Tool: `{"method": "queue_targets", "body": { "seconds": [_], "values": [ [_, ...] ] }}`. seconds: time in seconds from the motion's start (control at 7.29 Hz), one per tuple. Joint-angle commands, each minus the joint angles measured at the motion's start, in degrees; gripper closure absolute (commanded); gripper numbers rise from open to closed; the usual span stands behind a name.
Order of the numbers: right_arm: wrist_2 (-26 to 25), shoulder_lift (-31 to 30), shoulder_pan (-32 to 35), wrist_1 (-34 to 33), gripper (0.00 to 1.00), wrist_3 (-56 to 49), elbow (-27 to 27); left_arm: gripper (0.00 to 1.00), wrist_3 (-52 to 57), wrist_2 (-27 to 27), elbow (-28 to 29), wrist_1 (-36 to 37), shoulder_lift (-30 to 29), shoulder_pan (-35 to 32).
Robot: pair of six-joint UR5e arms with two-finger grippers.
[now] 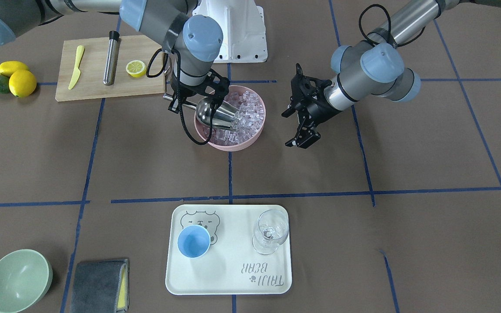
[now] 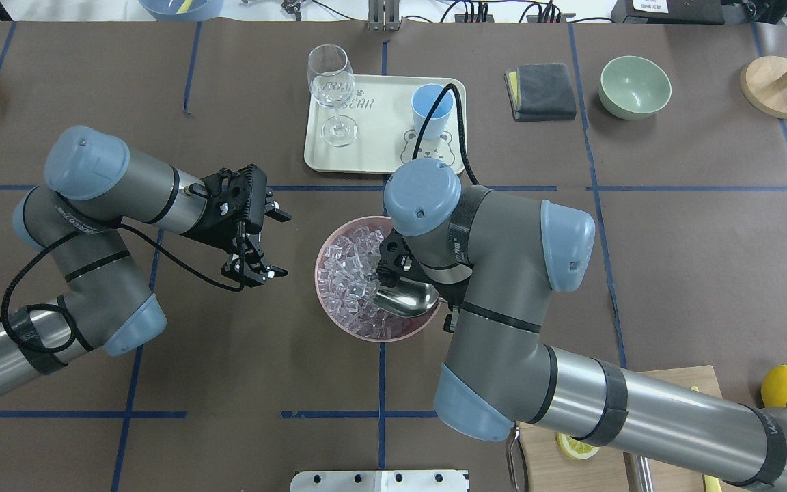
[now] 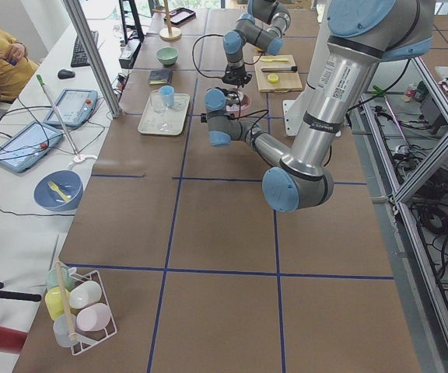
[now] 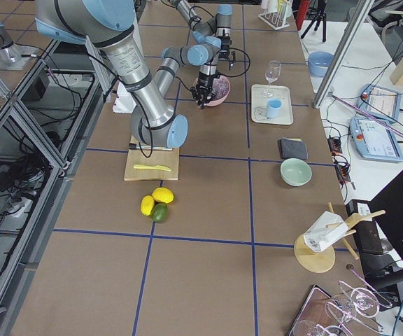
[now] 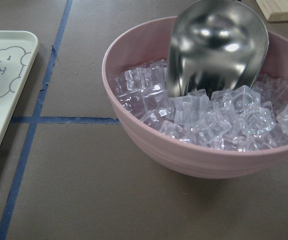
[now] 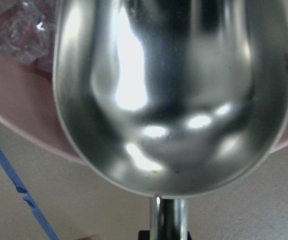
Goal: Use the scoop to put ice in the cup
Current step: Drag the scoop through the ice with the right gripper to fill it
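Scoop [image 1: 218, 114] nose-down in the ice [image 1: 250, 113]!
Tray [image 1: 233, 278] carries the cup [image 1: 194, 241], well apart from the pink bowl [image 1: 233, 148]. Right gripper [image 1: 177, 101] clamps the scoop's handle, mouth tilting toward the robot's left. Left gripper [image 2: 277, 244] hovers beside, jaws apart.

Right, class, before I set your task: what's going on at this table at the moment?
The right gripper holds the shiny stainless-steel scoop by its thin handle, its mouth pushed into the clear ice cubes in the round pink bowl; the trough looks empty. The left gripper hangs open and empty beside the bowl. The small light-blue cup stands empty on the cream tray, next to a clear stemmed wine glass.
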Motion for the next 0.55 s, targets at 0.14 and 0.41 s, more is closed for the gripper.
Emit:
{"method": "queue_targets", "body": {
  "seconds": [0.14,0.41],
  "values": [
    [2.0,-2.6,1.0,8.4,1.00,0.2,0.0,0.00,-0.3,0.0,-0.1,0.0,0.0,0.0],
    [3.5,-2.8,1.8,9.4,1.00,0.2,0.1,0.00,-0.3,0.0,-0.1,0.0,0.0,-0.1]
  ]
}}
